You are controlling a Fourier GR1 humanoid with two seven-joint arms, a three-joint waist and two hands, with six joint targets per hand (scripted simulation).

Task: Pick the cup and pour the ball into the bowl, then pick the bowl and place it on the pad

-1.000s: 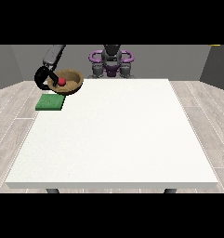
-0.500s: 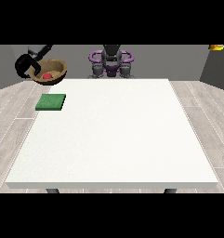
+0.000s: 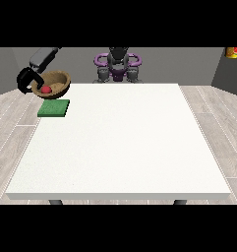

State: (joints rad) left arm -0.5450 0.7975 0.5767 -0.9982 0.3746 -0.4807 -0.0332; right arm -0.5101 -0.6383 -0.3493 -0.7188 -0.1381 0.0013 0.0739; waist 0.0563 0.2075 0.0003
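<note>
Back toward the table comes the bowl [image 3: 55, 82], after swinging out past the far-left corner half a second ago; a second ago it sat lower and closer over the pad. Right now the black hand at the view's left [image 3: 26, 80] has it by the left rim, dark curled fingers clamped on that edge, and the grey forearm runs up and right from the hand until the view's top cuts it off. Bowl is round, brown, wood-looking, tipped a little so its hollow faces the camera, and the small red ball [image 3: 45, 89] sits low inside against the near-left wall. It hangs in the air just beyond the pad, overlapping the table's far-left corner; whether its underside touches anything I can't make out.

Just below it, the pad [image 3: 54, 108]: flat, green, squarish, matte, lying on the table [image 3: 120, 147] at the far-left corner, its left side right at the table edge. Bowl and pad are apart, a sliver of white showing between them.

Moving right, the table is a broad white slab with a faint speckle, dark legs barely peeking out under the near edge. At top centre stands the robot's torso [image 3: 118, 66], grey and black with purple rings at the shoulders, its head cut off. The hand at the view's right doesn't show. Far right at the top, a yellow and red object [image 3: 233, 52], cut by the frame, too small to identify.
</note>
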